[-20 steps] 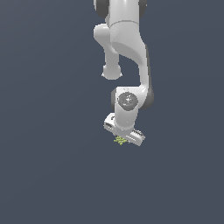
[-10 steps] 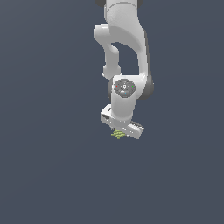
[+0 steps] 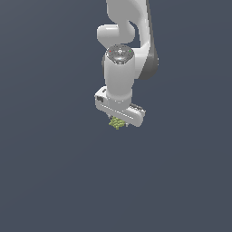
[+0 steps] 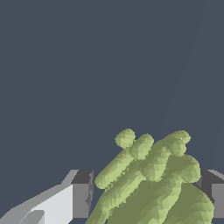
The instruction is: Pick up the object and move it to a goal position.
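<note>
gripper: clamped on the object, mid-frame in the exterior view
hold: lumpy ridges between the fingers, pretty sketchy contact
risk: could slip or twist out during quick carry

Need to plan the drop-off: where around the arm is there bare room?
Plain dark ground lies bare all round. The only crowding is under the white pincer, shut on the small yellow-green ridged lump.
</note>
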### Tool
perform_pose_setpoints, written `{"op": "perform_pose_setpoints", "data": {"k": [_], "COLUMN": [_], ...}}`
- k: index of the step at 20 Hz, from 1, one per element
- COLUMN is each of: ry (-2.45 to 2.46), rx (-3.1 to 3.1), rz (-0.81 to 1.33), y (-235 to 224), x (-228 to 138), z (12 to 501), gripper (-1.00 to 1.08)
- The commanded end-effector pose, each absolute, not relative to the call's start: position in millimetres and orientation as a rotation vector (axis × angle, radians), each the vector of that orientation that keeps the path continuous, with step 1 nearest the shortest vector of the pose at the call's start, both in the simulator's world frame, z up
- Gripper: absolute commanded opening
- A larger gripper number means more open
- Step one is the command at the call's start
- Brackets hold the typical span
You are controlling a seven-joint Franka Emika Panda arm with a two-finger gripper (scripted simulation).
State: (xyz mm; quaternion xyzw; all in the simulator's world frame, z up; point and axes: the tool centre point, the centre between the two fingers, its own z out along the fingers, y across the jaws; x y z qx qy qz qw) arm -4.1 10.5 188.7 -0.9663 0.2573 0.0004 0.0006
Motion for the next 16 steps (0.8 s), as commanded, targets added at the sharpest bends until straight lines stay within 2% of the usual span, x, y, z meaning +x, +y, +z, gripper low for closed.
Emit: {"op": "perform_pose_setpoints", "data": {"k": [1, 16], "ry": [0.808, 0.81], "rx": [-3.034, -3.034], "rz": [0.001, 0.001], "y": [2, -50], "x": [-12, -55], "z": [218, 391], "gripper": [-1.0, -1.0]}}
